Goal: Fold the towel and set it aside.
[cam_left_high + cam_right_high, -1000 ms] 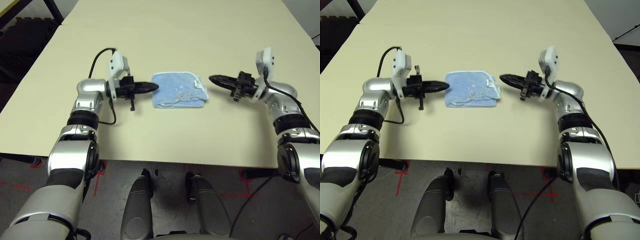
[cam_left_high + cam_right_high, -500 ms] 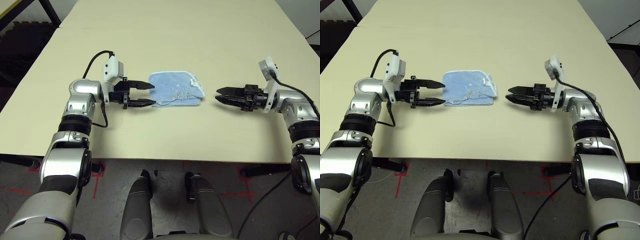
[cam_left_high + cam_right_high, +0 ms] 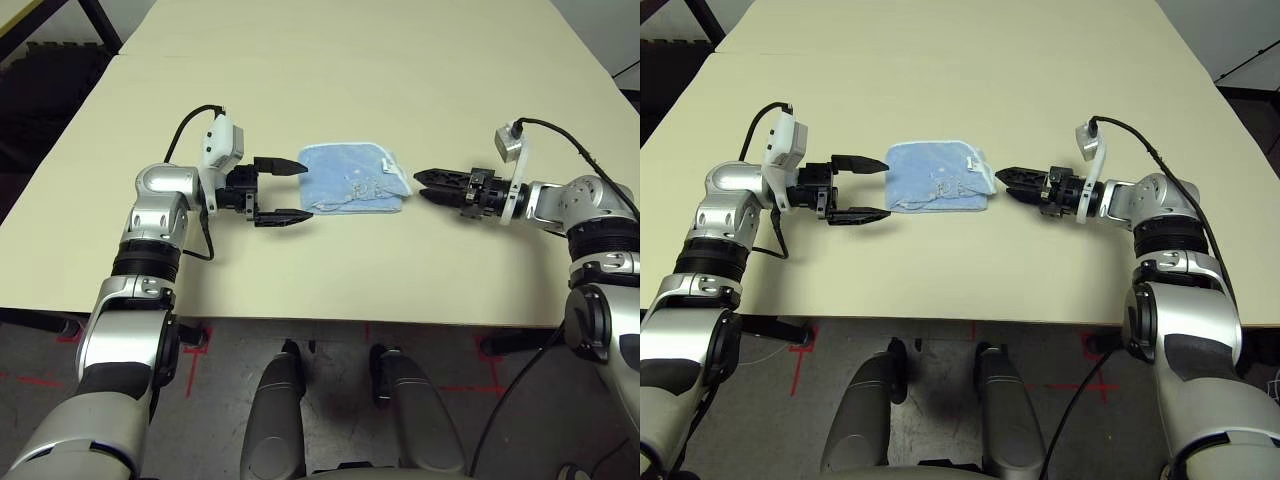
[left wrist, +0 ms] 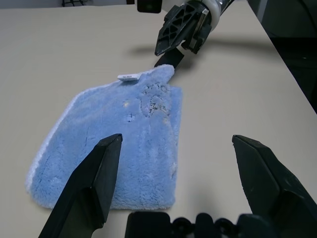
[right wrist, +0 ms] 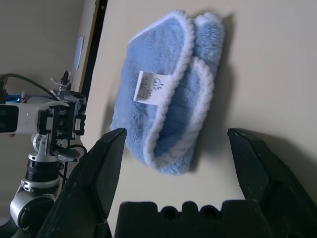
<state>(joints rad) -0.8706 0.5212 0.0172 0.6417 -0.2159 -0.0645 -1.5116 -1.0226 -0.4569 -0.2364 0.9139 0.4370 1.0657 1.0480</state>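
The towel (image 3: 355,179), a small light blue terry cloth with white edging, lies flat on the cream table (image 3: 400,70), already doubled over, with its layered hemmed edges and white tag (image 5: 148,88) facing the right gripper (image 3: 427,182). The left gripper (image 3: 285,189) hovers just beside the towel's opposite, folded side with its two black fingers spread wide and nothing between them. The right gripper, also spread as its wrist view shows, sits just beside the tagged edge, its tips very near the cloth without clearly touching. The main risk, as I judge it, lies in those stacked edges: a pinch that catches only the top layer would peel the fold apart instead of carrying the whole cloth. A finger that comes in too low could shove the light terry along the smooth table and bunch it. With both grippers aimed at each other across the towel, closing in together could also bring their tips into contact.
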